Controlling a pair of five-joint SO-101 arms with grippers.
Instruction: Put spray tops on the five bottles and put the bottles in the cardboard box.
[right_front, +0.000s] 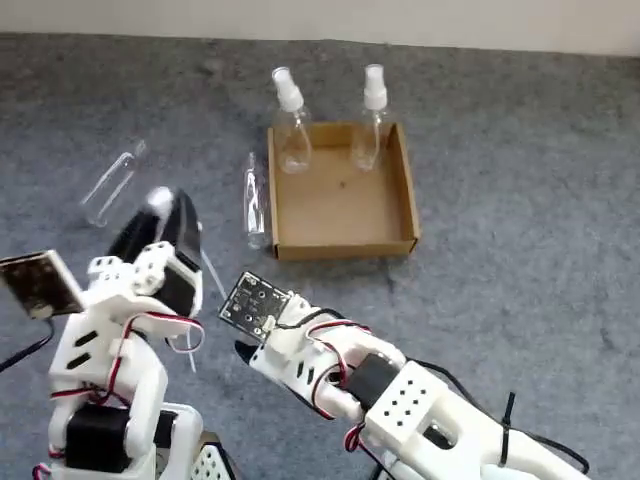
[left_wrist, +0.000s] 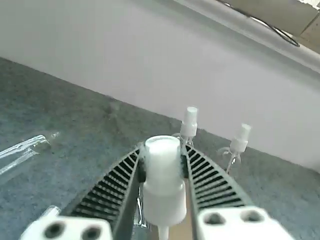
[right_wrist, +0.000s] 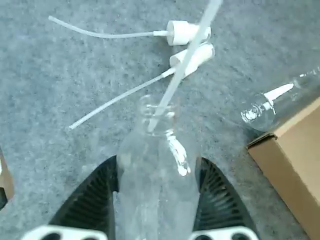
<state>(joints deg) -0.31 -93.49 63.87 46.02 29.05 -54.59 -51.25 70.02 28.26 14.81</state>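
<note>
Near the desk's front edge: left claw (left_wrist: 162, 152) closed on a spray top (left_wrist: 162, 187), its tube (right_wrist: 186, 54) apparently entering the clear bottle (right_wrist: 157, 185) clamped in right claw (right_wrist: 157, 167). Cardboard box (right_front: 345, 246) mid-desk, two capped bottles (right_front: 292, 130) inside.

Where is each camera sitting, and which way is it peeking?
High view: above the grey carpeted table, looking down on the brown cardboard box; white left arm and right arm show.
Left wrist view: on the left arm, facing two capped clear bottles; left gripper shows, shut on a white spray top.
Right wrist view: on the right arm, facing down; right gripper shows, shut on an open clear bottle.
Shared: high and right wrist views show the box.
</note>
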